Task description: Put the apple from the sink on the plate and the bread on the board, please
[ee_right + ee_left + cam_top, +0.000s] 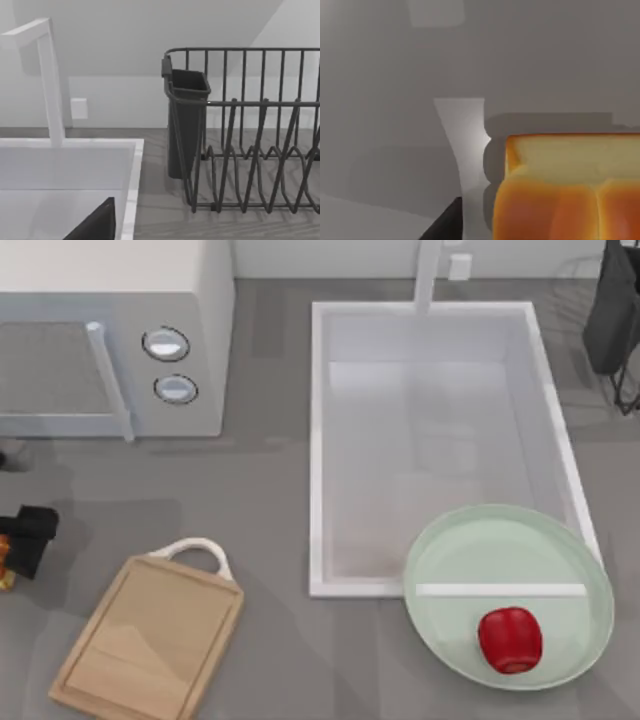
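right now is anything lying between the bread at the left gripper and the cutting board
Nothing visible. The bread sits at the left gripper by the table's left edge, and the grey tabletop between it and the board is bare. The board's surface is bare too.

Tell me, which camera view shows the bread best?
The left wrist view: the bread sits close there, its golden buns and pale base plain. The top view has only an orange sliver of it at the left edge.
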